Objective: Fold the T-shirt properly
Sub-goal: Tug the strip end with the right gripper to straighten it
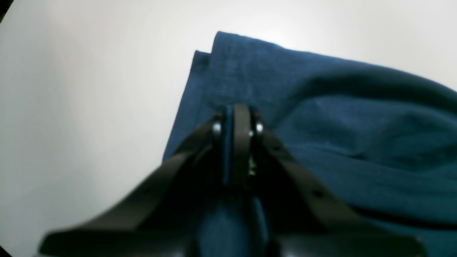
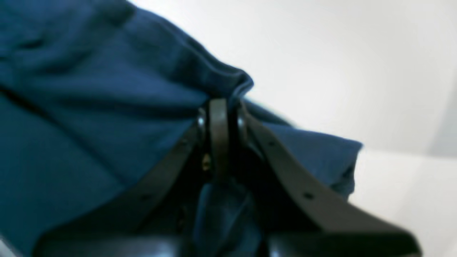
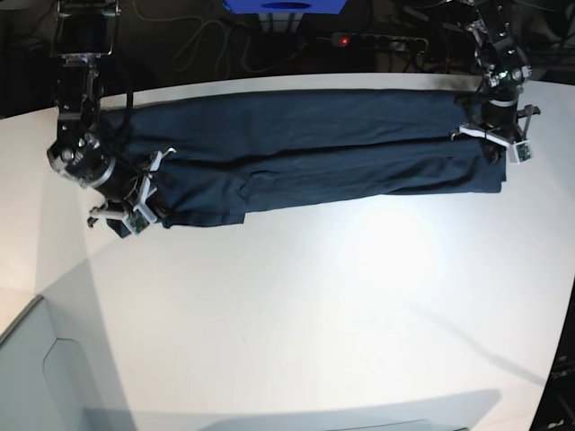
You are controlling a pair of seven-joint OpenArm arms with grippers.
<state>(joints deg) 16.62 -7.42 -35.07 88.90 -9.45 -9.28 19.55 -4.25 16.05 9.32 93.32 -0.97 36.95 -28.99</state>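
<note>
T-shirt (image 3: 305, 153) lies folded lengthwise into a long dark navy band across the far part of the white surface (image 3: 296, 314), running side to side in the base view. Two lengthwise layers show, with a seam line between them. Left gripper (image 1: 237, 117), at the band's right end in the base view, has its jaws clamped on the T-shirt: a thin line of blue cloth shows between them, and a squared corner of fabric lies just beyond. Right gripper (image 2: 219, 110), at the band's other end, has its jaws pressed together on a bunched ridge of the T-shirt, with cloth puckered at the tips. Wrist views are blurry. Cables (image 3: 207, 40) and a blue box (image 3: 286, 6) sit behind the surface.
</note>
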